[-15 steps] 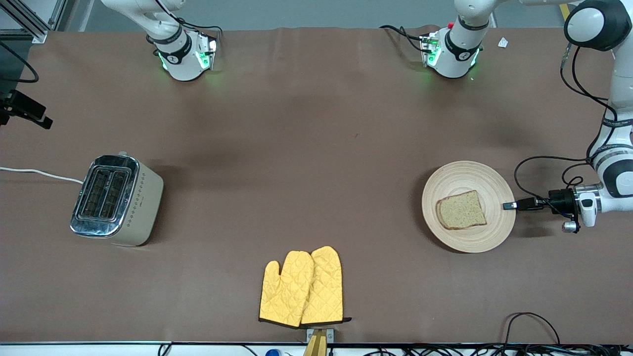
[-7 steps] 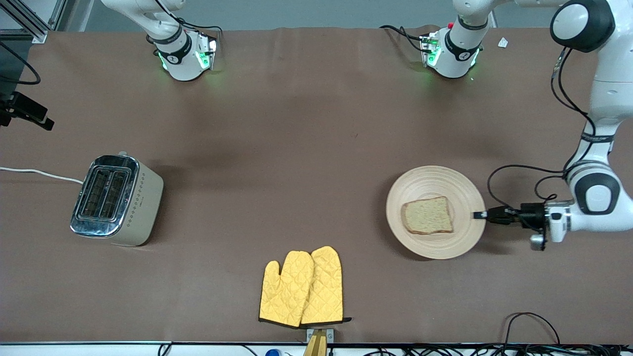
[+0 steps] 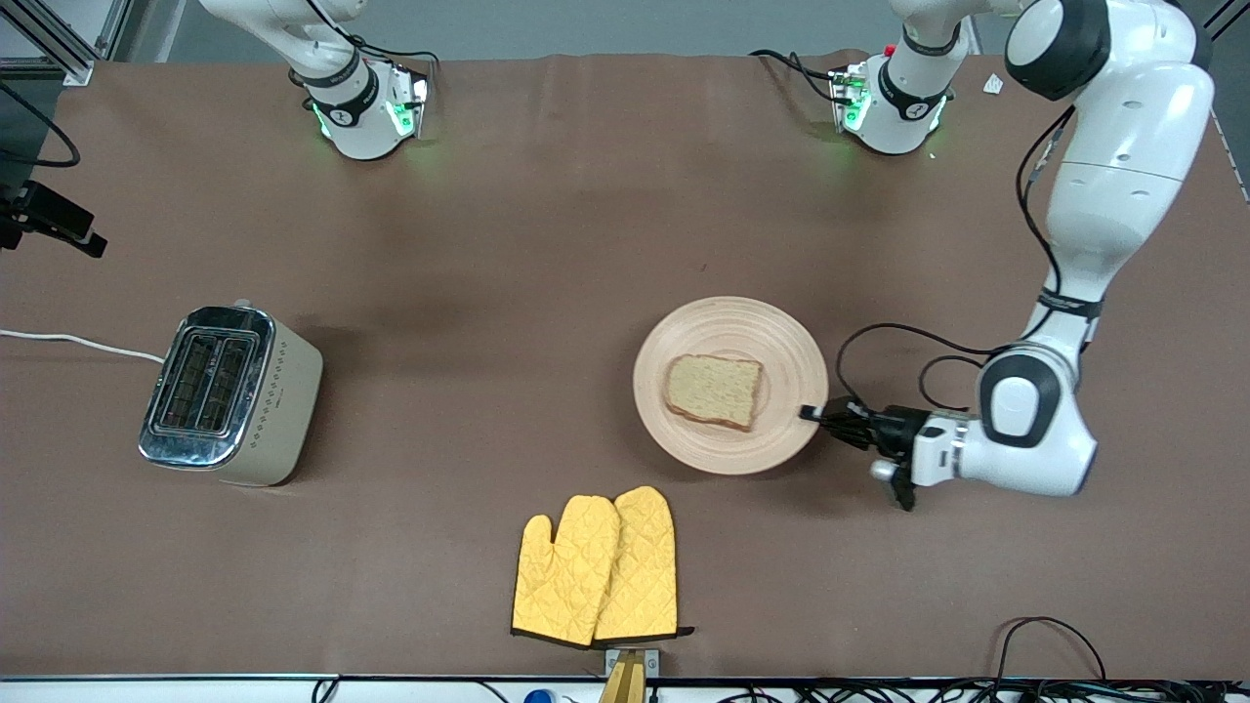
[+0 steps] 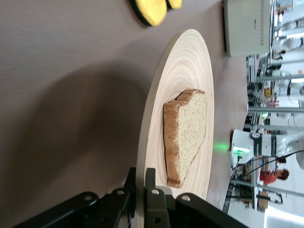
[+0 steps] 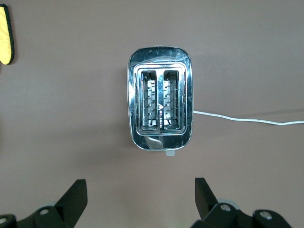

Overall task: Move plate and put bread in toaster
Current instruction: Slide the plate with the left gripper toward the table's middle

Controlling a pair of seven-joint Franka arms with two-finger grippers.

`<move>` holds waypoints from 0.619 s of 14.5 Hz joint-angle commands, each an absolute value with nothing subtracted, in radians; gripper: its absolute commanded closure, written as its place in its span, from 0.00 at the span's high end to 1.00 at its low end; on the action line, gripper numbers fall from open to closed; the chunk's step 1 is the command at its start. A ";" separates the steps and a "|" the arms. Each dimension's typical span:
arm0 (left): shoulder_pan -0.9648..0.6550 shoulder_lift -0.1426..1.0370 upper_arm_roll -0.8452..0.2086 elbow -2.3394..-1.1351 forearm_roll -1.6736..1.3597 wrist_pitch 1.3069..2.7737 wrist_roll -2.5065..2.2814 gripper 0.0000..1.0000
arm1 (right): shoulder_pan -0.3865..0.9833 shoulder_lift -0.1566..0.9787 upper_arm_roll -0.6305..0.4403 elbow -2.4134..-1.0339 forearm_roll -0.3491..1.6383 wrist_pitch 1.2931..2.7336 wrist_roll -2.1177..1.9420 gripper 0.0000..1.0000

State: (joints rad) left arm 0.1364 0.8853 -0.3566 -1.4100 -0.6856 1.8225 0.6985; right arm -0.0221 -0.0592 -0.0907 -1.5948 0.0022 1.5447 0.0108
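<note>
The wooden plate (image 3: 723, 322) is held in the air near the table's middle with the bread (image 3: 715, 391) flat on it. My left gripper (image 3: 809, 413) is shut on the plate's rim, on the edge toward the left arm's end. In the left wrist view the fingers (image 4: 151, 178) pinch the rim of the plate (image 4: 185, 61), and the bread (image 4: 187, 128) lies just past them. The toaster (image 3: 229, 395) stands toward the right arm's end, both slots empty. My right gripper (image 5: 140, 183) hangs open and empty high over the table beside the toaster (image 5: 160, 111).
A pair of yellow oven mitts (image 3: 598, 566) lies nearer the front camera than the plate, close to the table's front edge. The toaster's white cord (image 3: 78, 342) runs off the table at the right arm's end. Cables lie along the front edge.
My left gripper has moved the plate with the bread from the left arm's end toward the table's middle. The bread has turned with the plate. The right arm has barely moved.
</note>
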 commanded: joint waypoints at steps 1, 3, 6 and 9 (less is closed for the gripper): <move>0.091 0.876 -0.371 -1.443 -0.706 1.882 0.712 0.00 | -0.026 -0.067 -0.089 -1.603 0.005 1.546 0.014 1.00; 0.063 0.880 -0.405 -1.474 -0.735 1.957 0.713 0.00 | -0.026 -0.067 -0.090 -1.603 0.005 1.546 0.012 1.00; 0.028 0.885 -0.452 -1.557 -0.839 2.104 0.767 0.00 | -0.028 -0.067 -0.091 -1.601 0.006 1.546 0.014 1.00; -0.037 0.902 -0.453 -1.586 -0.955 2.204 0.840 0.00 | -0.025 -0.067 -0.091 -1.600 0.006 1.542 0.014 1.00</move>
State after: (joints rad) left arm -0.0209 0.9046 -0.4396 -1.5607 -0.8712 2.1596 0.7895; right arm -0.0222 -0.0592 -0.0917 -1.5948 0.0022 1.5447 0.0108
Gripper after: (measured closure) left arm 0.903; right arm 0.000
